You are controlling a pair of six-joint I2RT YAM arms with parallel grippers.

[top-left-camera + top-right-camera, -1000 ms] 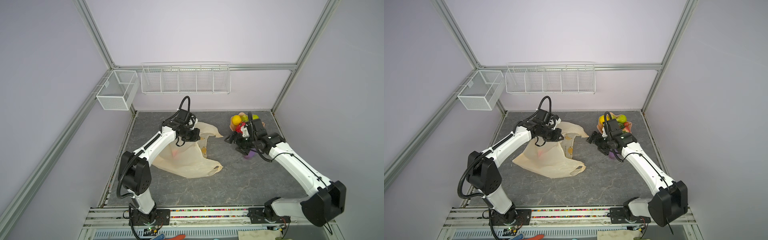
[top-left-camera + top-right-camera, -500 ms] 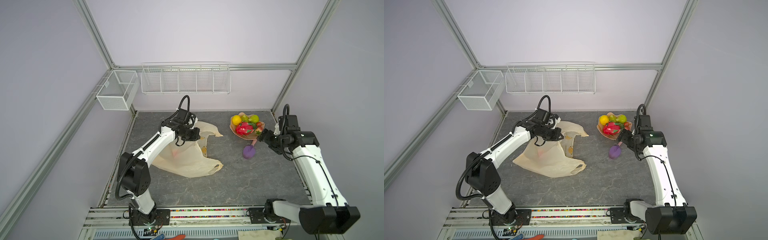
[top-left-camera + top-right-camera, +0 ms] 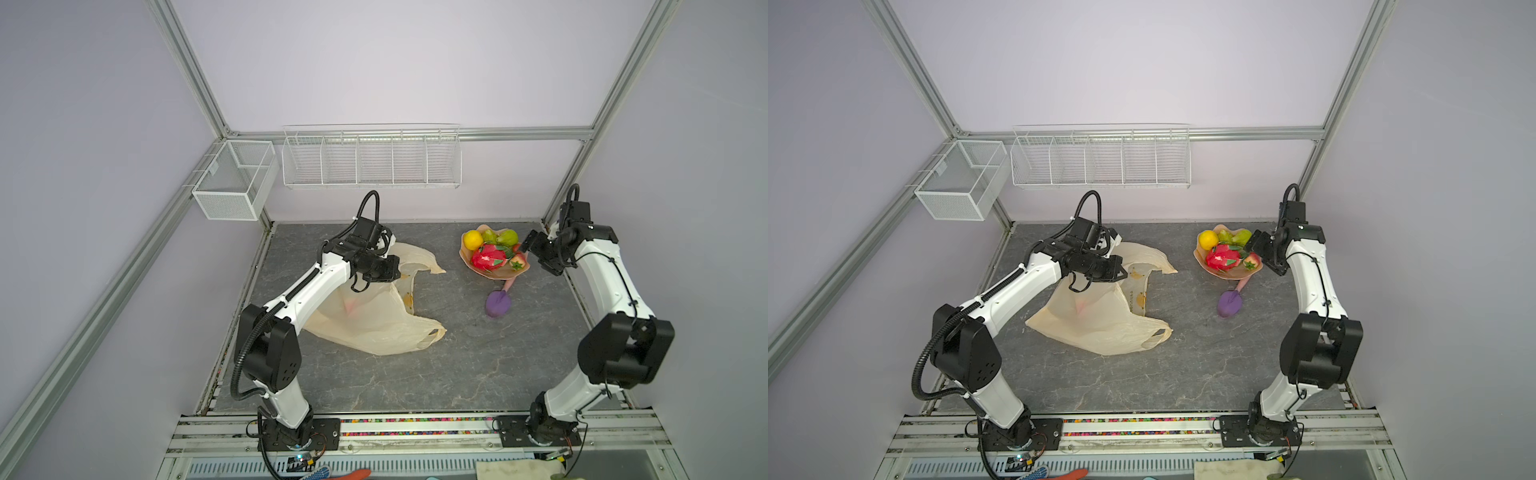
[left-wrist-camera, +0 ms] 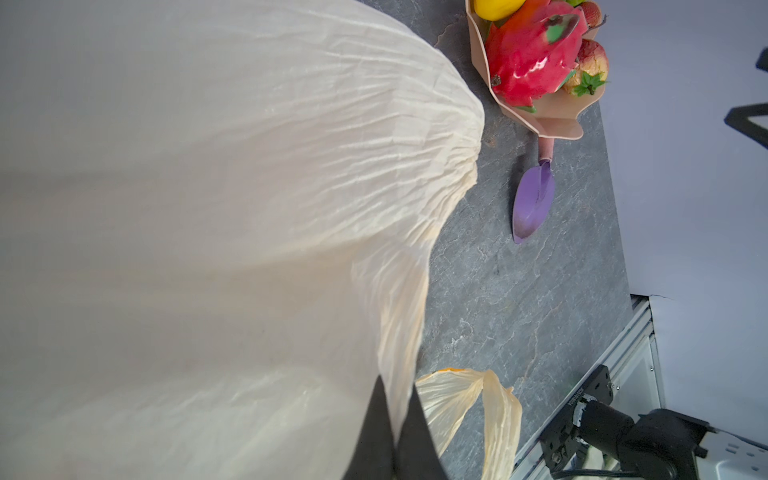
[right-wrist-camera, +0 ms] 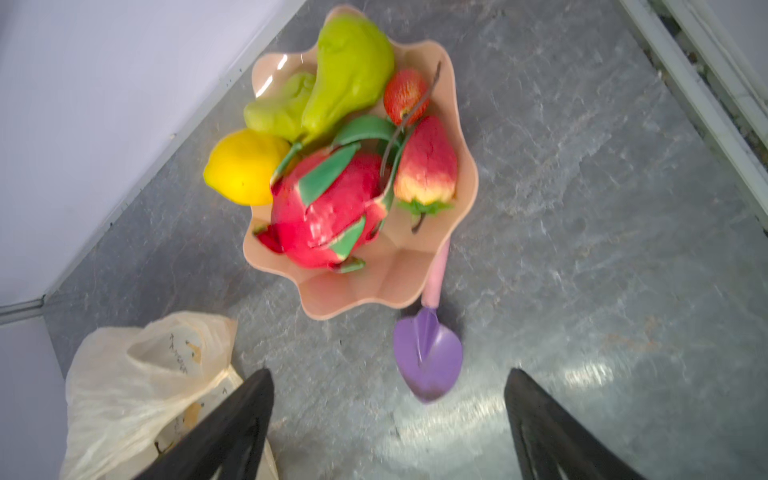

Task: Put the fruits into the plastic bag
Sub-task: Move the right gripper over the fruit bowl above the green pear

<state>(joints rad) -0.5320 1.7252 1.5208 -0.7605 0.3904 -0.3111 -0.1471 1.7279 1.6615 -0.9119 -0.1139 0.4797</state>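
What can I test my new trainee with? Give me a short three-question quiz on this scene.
1. True or false: the left gripper is shut on the bag.
2. Fill in: the right gripper has its jaws ____ and holds nothing.
3. Where does the dragon fruit lie? A: in the bag. B: in the dish. C: in the right gripper.

Key: 1 true; 2 open; 3 B.
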